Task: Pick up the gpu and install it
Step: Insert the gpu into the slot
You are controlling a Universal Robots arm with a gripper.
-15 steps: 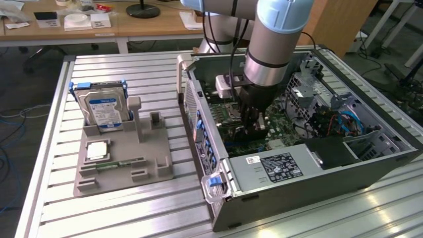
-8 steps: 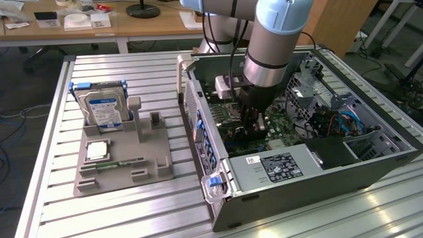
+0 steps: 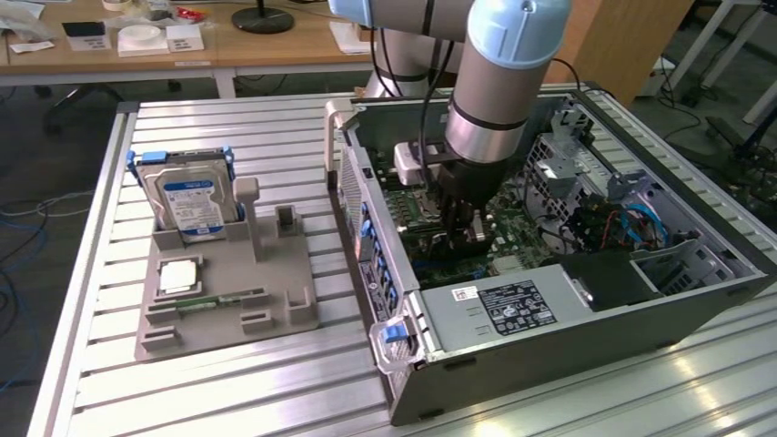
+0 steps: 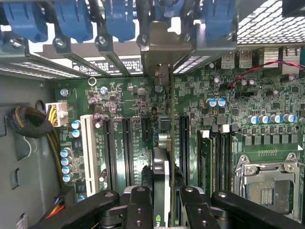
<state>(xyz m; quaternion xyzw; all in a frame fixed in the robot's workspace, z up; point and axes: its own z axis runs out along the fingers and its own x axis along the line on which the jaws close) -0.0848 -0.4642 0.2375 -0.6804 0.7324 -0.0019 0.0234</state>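
Observation:
My gripper (image 3: 465, 238) is lowered into the open computer case (image 3: 680, 309), over the motherboard (image 4: 131, 95). It is shut on the gpu (image 4: 162, 164), which the wrist view shows edge-on between my two black fingers (image 4: 140, 205). The card stands upright along a black expansion slot, among the other slots. Its silver end bracket (image 4: 164, 52) reaches the rear slot openings below the blue latches (image 4: 71, 19). In the exterior view the gpu (image 3: 468, 248) is a dark shape under the fingers, mostly hidden by the wrist.
A grey fixture (image 3: 279, 305) on the slatted table holds the hard drive with blue label (image 3: 188, 205) and a memory strip (image 3: 218, 300). Inside the case are the power supply (image 3: 510, 305), a CPU socket (image 4: 264, 186), a seated memory module (image 4: 206, 162) and a cable bundle (image 4: 28, 121).

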